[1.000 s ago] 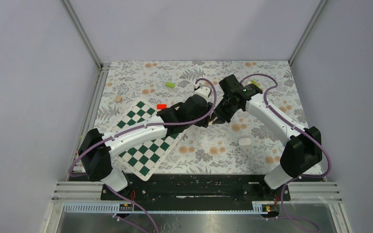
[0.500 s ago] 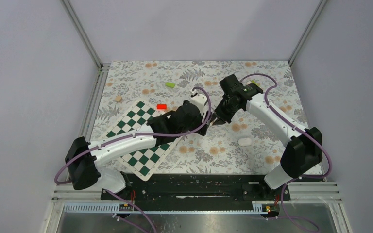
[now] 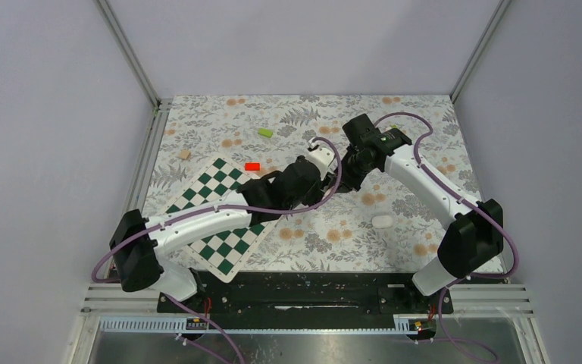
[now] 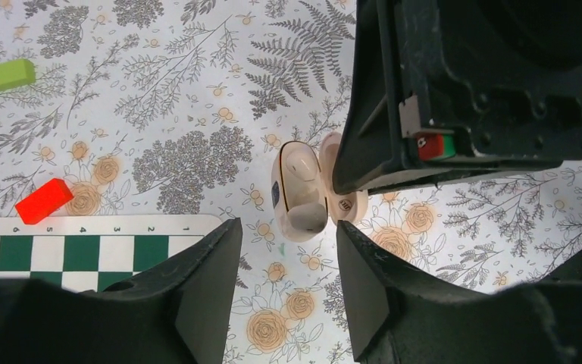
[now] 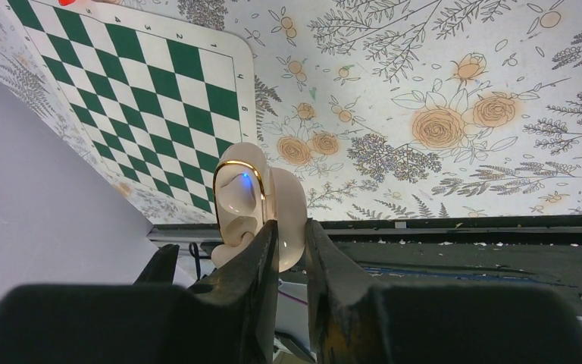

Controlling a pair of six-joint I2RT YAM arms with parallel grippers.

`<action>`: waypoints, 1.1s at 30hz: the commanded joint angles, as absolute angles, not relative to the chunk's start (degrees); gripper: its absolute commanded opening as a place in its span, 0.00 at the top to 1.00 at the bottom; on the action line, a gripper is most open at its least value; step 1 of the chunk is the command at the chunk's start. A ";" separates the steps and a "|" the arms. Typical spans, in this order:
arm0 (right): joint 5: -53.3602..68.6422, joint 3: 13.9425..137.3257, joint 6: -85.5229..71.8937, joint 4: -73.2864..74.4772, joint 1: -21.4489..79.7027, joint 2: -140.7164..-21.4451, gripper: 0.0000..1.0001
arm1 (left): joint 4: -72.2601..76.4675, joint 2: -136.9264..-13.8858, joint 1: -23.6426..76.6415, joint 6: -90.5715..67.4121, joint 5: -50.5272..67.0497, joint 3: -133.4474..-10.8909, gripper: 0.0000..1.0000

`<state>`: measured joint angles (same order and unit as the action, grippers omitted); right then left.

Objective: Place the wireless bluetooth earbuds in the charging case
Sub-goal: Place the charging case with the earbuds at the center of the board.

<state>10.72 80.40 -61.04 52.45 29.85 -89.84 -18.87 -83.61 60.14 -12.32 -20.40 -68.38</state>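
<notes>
The charging case (image 5: 246,201) is being pinched by the right gripper (image 5: 289,227): its dark fingers are being pressed narrowly onto the rounded white lid. The case is being held aloft over the middle of the floral-printed table (image 3: 424,152), near the edge of the chessboard mat (image 3: 220,220). The glossy shell is being shown hinged open, and a thin gold rim is being picked out round the body. Two smooth white earbuds (image 4: 301,163) are being seen seated in its hollows, one lit by a small blue light. The left gripper (image 4: 284,250) is being held just short of the case, its blunt matte-black jaws standing apart with nothing between them. A red block (image 4: 43,200) and a green block (image 4: 7,74) are being seen lying on the print, well apart from the case
</notes>
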 commanded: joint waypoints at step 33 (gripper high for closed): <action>12.65 81.30 -60.47 52.87 30.15 -88.94 1.00 | -31.11 -91.56 63.90 -15.34 -28.71 -82.52 0.67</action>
<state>11.68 80.40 -60.62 52.42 29.87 -89.84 -31.53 -90.76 63.61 -14.96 -26.46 -79.81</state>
